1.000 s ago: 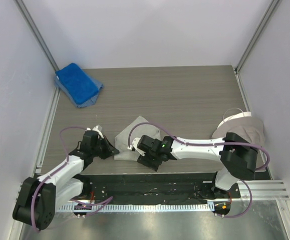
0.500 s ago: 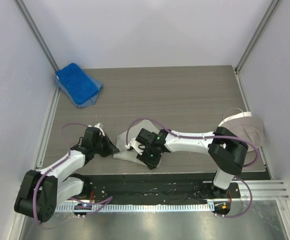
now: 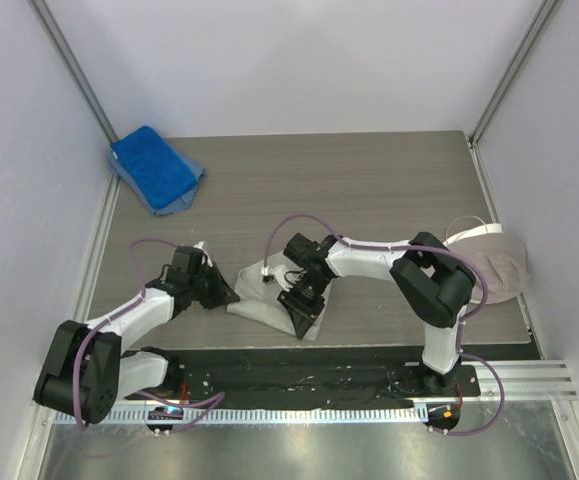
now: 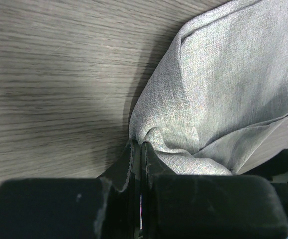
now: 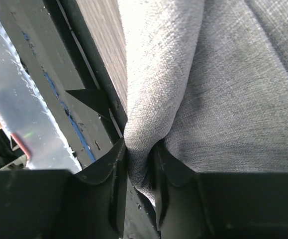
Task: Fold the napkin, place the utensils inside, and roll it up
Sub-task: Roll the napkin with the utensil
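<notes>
The light grey napkin (image 3: 261, 298) lies bunched and folded near the table's front edge, between my two grippers. My left gripper (image 3: 225, 296) is shut on the napkin's left corner, and its wrist view shows the cloth (image 4: 223, 89) pinched at the fingertips (image 4: 134, 154). My right gripper (image 3: 304, 308) is shut on a fold at the napkin's right near side. Its wrist view shows the cloth (image 5: 223, 74) squeezed between the fingers (image 5: 115, 164), just inside the table's front edge. The purple utensil is out of view.
A bright blue towel (image 3: 154, 167) lies at the far left corner. A beige-grey cloth with a white edge (image 3: 491, 258) lies at the right edge. A black strip and metal rail (image 3: 299, 375) run just in front of the napkin. Walls close in both sides.
My right arm has swung its wrist farther over the table, and its gripper now points back at the near edge. The napkin's far part has come nearer. The left gripper has barely moved.
</notes>
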`<state>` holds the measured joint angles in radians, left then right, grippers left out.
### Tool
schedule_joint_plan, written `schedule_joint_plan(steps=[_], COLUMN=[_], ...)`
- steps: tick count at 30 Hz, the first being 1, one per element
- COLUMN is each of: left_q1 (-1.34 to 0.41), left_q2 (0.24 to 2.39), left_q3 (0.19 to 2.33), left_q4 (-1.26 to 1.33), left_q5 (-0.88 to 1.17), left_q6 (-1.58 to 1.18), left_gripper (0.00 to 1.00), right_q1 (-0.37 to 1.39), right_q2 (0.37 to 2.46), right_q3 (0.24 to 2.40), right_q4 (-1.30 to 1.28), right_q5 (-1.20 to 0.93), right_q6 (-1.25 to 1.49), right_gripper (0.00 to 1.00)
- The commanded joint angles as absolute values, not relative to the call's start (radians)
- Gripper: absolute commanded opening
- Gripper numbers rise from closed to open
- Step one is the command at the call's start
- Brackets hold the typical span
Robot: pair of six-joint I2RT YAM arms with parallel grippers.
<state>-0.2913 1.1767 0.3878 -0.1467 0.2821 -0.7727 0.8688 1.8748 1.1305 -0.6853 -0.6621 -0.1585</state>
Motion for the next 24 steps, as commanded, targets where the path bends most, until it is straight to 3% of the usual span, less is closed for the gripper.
schedule_joint_plan(steps=[1, 5, 11, 17, 24], left_q1=[-0.287, -0.287, -0.288, -0.287, -0.287], left_q2=[1.219, 1.218, 1.21, 1.207, 1.209], left_q3=[0.388, 0.39, 0.388, 0.388, 0.388], left_q4=[-0.193, -0.195, -0.195, -0.196, -0.198], left_q5=[0.245, 0.245, 0.242, 0.242, 0.239], left_q6=[-0.727, -0.726, -0.726, -0.724, -0.723], left_gripper=[0.0, 0.0, 0.0, 0.0, 0.0], right_q1=[0.856, 0.857, 0.882, 0.974, 0.988], right_q2=[1.89, 1.833, 1.686, 1.644, 1.744], right_q3=[1.176, 1.233, 1.301, 1.301, 1.278], right_q4=[-0.712, -0.767, -0.821, -0.672, -0.575], right_q5=[-0.627, -0.522, -0.371, -0.339, -0.495], right_q6=[-0.166, -0.147, -0.092, -0.002, 0.091], right_gripper=[0.33, 0.58, 0.73, 0.71, 0.58])
